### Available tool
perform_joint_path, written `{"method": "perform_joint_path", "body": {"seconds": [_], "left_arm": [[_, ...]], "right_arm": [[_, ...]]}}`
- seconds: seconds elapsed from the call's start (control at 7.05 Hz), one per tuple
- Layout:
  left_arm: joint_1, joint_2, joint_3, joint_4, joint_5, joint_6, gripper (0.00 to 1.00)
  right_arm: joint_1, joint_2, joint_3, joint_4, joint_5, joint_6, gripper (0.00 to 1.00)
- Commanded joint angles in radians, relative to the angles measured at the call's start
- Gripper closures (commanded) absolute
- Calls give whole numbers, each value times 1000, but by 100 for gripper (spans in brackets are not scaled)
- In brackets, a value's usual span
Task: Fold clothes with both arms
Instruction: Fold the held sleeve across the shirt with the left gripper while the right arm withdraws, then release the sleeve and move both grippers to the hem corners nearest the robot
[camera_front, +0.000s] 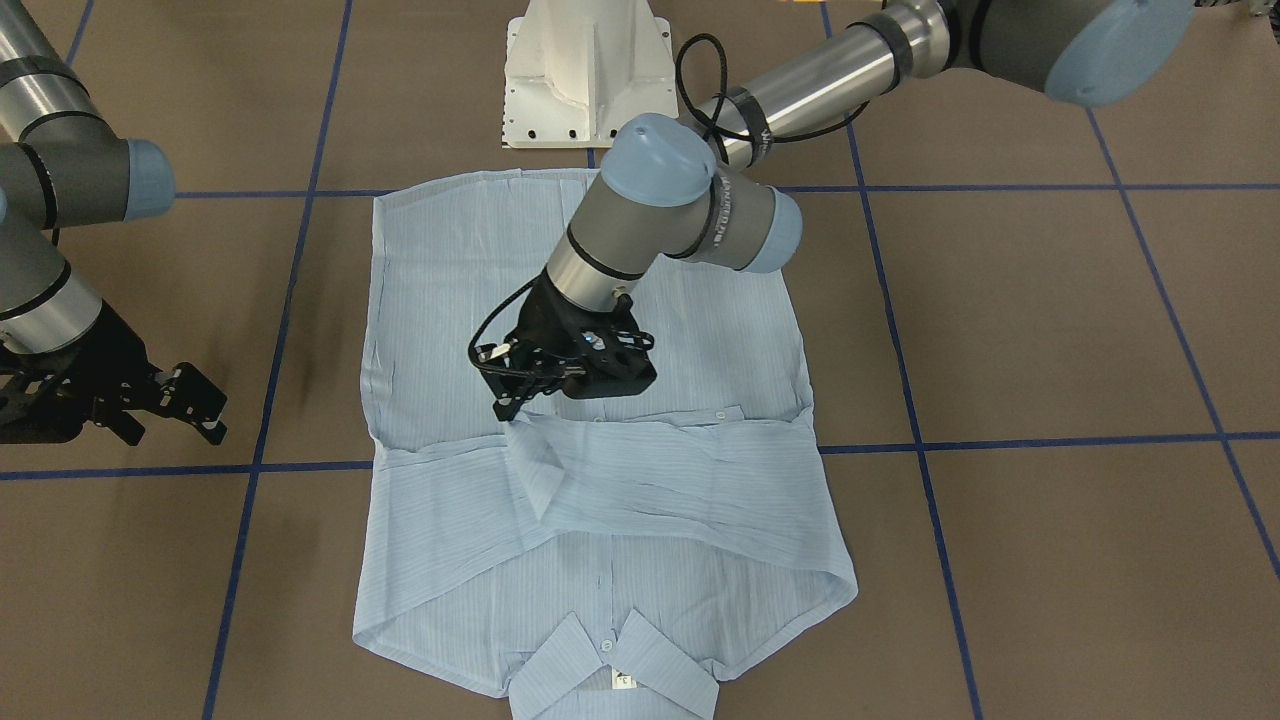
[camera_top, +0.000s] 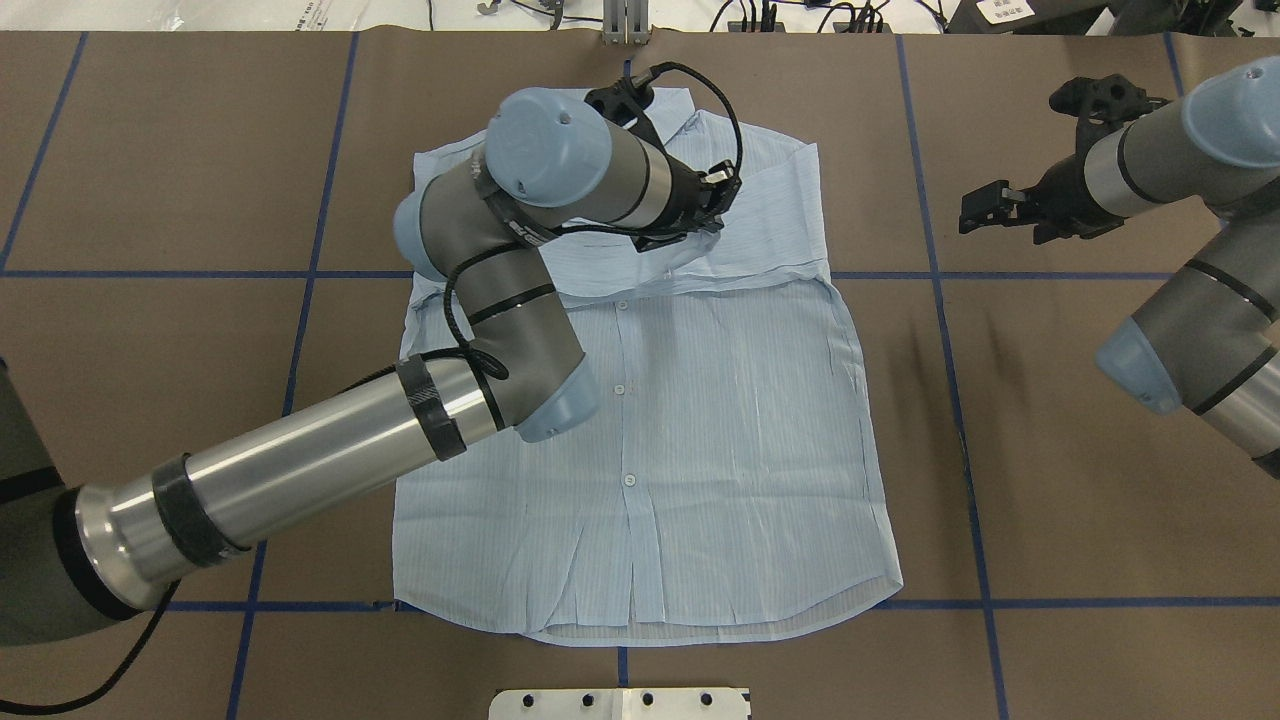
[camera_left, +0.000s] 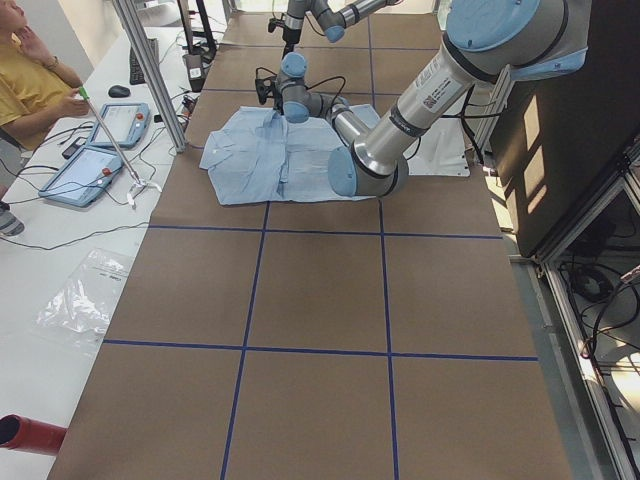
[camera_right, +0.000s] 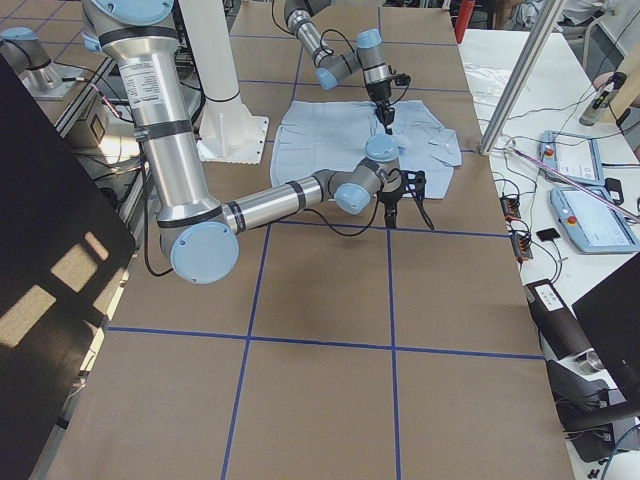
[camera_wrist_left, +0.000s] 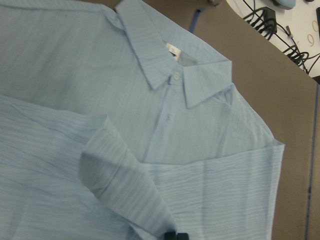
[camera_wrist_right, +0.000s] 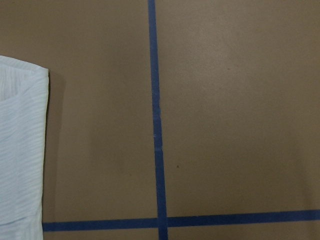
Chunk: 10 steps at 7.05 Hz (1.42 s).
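The light-blue striped shirt (camera_front: 600, 520) lies flat and buttoned-side up on the brown table, its collar (camera_front: 610, 670) at the edge far from the robot. Both sleeves are folded across the chest. My left gripper (camera_front: 512, 405) hovers low over the middle of the shirt (camera_top: 720, 420), shut on the end of one folded sleeve. In the left wrist view the sleeve fabric (camera_wrist_left: 125, 185) rises toward a black fingertip (camera_wrist_left: 172, 235). My right gripper (camera_front: 175, 410) stands open over bare table beside the shirt's side edge (camera_wrist_right: 20, 150), holding nothing.
The white pedestal base (camera_front: 588, 75) stands at the robot's side of the shirt. Blue tape lines (camera_wrist_right: 156, 125) cross the brown table. Beyond the far edge are a metal post (camera_left: 150, 80), tablets (camera_left: 90, 170) and a seated person (camera_left: 30, 80).
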Motion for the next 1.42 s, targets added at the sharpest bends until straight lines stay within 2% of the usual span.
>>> {"method": "perform_joint_path", "body": {"seconds": [0.0, 0.14, 0.28, 0.43, 0.57, 0.71, 0.85, 0.99, 1.13, 1.28], "left_arm": [[48, -31, 26, -7, 58, -5, 58], [53, -34, 26, -8, 69, -4, 20], [53, -35, 14, -7, 69, 2, 1], [49, -14, -39, 4, 60, -2, 1], [49, 76, -149, 11, 58, -2, 2], [46, 209, -313, 71, 22, 14, 4], [38, 339, -463, 88, 6, 80, 4], [35, 479, -617, 114, 4, 132, 4], [33, 544, -714, 160, 4, 160, 4], [35, 544, -722, 171, 4, 160, 4]], "right_arm": [[3, -8, 3, 1, 1, -4, 1], [1, -10, 6, 2, 1, 6, 1], [-5, -11, 18, 4, 0, 26, 0], [-48, -35, 38, 67, 6, 122, 0], [-106, -69, 79, 111, -6, 234, 0], [-179, -89, 155, 107, -28, 408, 0], [-297, -118, 227, 102, -114, 533, 1], [-429, -188, 315, 100, -246, 625, 1], [-567, -244, 401, 37, -375, 732, 2], [-677, -247, 473, -83, -488, 812, 4]]}}
